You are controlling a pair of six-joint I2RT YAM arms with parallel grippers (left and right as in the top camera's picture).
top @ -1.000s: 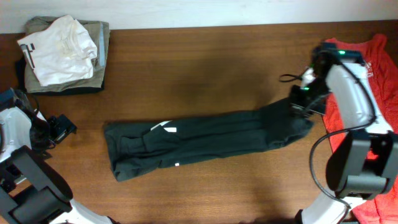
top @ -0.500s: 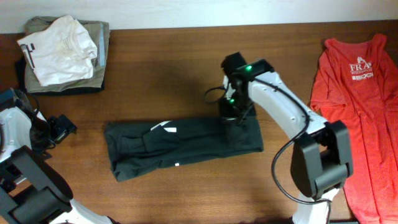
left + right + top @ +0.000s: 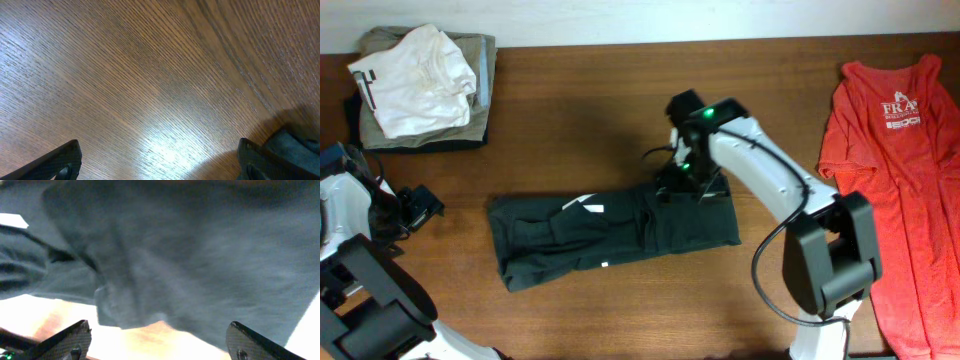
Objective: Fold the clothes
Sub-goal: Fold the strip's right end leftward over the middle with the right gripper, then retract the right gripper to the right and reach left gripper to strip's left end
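Observation:
A dark green garment [image 3: 610, 235] lies across the middle of the table, its right end doubled over onto itself. My right gripper [image 3: 686, 180] hovers at the folded part's upper edge. In the right wrist view this gripper [image 3: 160, 332] is open, with the dark cloth [image 3: 200, 255] just beyond its fingers and nothing between them. Near the table's left edge my left gripper [image 3: 420, 205] rests away from the garment. Seen from its own wrist, the left gripper [image 3: 160, 157] is open over bare wood.
A red shirt [image 3: 895, 150] lies spread flat at the right end of the table. A pile of folded clothes [image 3: 420, 90] with a white shirt on top sits at the back left corner. A dark cloth edge [image 3: 302, 142] shows low at the right of the left wrist view.
The right gripper carried the garment's right end leftward over the rest, folding it shorter, then opened and let go. The left arm has not moved.

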